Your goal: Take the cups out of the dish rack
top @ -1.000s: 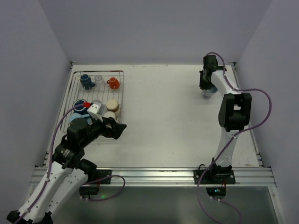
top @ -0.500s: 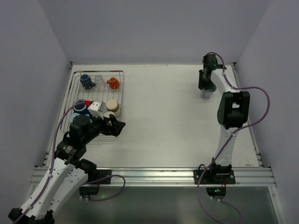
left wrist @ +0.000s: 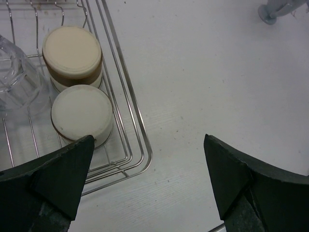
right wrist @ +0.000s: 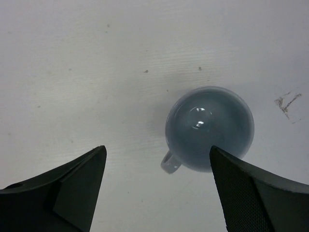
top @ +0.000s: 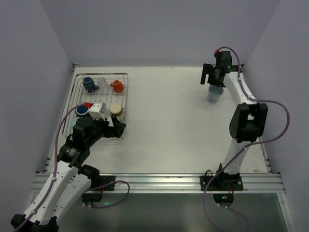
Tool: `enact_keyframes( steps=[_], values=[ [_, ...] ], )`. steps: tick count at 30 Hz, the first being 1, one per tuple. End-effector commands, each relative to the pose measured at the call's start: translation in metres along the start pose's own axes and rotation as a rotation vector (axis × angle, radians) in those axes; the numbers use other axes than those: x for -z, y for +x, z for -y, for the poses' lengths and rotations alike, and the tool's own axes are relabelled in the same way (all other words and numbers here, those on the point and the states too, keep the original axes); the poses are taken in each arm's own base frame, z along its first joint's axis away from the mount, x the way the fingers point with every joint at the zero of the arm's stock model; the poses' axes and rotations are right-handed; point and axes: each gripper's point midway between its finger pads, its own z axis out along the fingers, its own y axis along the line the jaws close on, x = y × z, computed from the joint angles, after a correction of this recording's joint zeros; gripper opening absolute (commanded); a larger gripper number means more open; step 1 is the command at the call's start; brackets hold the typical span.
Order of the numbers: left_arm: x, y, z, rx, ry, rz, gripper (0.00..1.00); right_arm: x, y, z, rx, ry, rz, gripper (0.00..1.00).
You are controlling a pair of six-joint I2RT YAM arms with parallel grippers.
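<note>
Table (top: 169,111), cup (right wrist: 210,128) (blue) below right end effector (right wrist: 157,150)

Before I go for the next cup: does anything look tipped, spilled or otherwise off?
Nothing stands out. The light blue cup sits alone on the table under the open right gripper, no spill, only a faint scuff mark nearby. In the dish rack the cream cup and white cup sit bottom-up side by side.

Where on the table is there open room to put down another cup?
The wide bare stretch of table between the dish rack and the light blue cup is free, right down to the near edge. The rack itself is crowded with cups.
</note>
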Motion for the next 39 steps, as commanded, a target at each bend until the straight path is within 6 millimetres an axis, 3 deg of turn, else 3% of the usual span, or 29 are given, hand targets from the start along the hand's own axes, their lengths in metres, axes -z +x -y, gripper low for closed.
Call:
enact_keyframes(
  steps=[1, 2, 3, 4, 5, 6, 7, 8, 9, 10, 11, 12, 16, 20, 25, 32, 39],
  values=[
    [0.001, -0.015, -0.016, 0.023, -0.106, 0.041, 1.00, 0.091, -0.045, -0.034, -0.043, -0.211, 0.233, 0.91],
    [0.000, -0.015, -0.024, 0.037, -0.158, 0.042, 0.99, 0.104, -0.051, -0.043, -0.040, -0.258, 0.289, 0.91],
    [-0.002, -0.012, -0.030, 0.047, -0.188, 0.027, 0.99, 0.104, -0.033, -0.048, -0.055, -0.278, 0.268, 0.92],
    [-0.001, -0.015, -0.037, 0.052, -0.234, 0.034, 0.98, 0.136, -0.038, -0.051, -0.064, -0.312, 0.345, 0.92],
    [-0.002, -0.012, -0.041, 0.064, -0.260, 0.021, 0.98, 0.149, -0.042, -0.062, -0.063, -0.359, 0.411, 0.92],
    [-0.005, -0.009, -0.045, 0.070, -0.282, 0.005, 0.98, 0.140, -0.013, -0.067, -0.083, -0.385, 0.366, 0.91],
    [-0.005, -0.009, -0.050, 0.072, -0.314, 0.003, 0.97, 0.169, -0.012, -0.071, -0.090, -0.432, 0.434, 0.91],
    [-0.006, -0.008, -0.053, 0.079, -0.333, 0.000, 0.97, 0.178, -0.009, -0.083, -0.083, -0.493, 0.474, 0.91],
    [-0.009, -0.006, -0.056, 0.080, -0.351, -0.013, 0.97, 0.168, 0.018, -0.086, -0.103, -0.508, 0.431, 0.91],
    [-0.009, -0.006, -0.061, 0.079, -0.378, -0.016, 0.98, 0.185, 0.024, -0.092, -0.095, -0.548, 0.465, 0.91],
    [-0.012, -0.004, -0.064, 0.080, -0.395, -0.032, 0.98, 0.191, 0.029, -0.100, -0.084, -0.592, 0.483, 0.91],
    [-0.014, -0.006, -0.064, 0.081, -0.402, -0.034, 0.99, 0.185, 0.047, -0.104, -0.079, -0.611, 0.451, 0.91],
    [-0.022, -0.012, -0.074, 0.062, -0.470, -0.055, 1.00, 0.208, 0.074, -0.137, -0.008, -0.747, 0.442, 0.89],
    [-0.037, -0.007, -0.074, 0.065, -0.469, -0.112, 1.00, 0.219, 0.083, -0.151, 0.026, -0.811, 0.444, 0.89],
    [-0.050, -0.006, -0.073, 0.072, -0.462, -0.129, 1.00, 0.219, 0.087, -0.153, 0.017, -0.833, 0.439, 0.89],
    [-0.063, 0.012, -0.086, 0.070, -0.524, -0.199, 1.00, 0.225, 0.091, -0.156, 0.028, -0.856, 0.428, 0.89],
    [-0.073, 0.017, -0.088, 0.069, -0.533, -0.232, 0.92, 0.236, 0.090, -0.157, 0.040, -0.874, 0.447, 0.89]
  ],
)
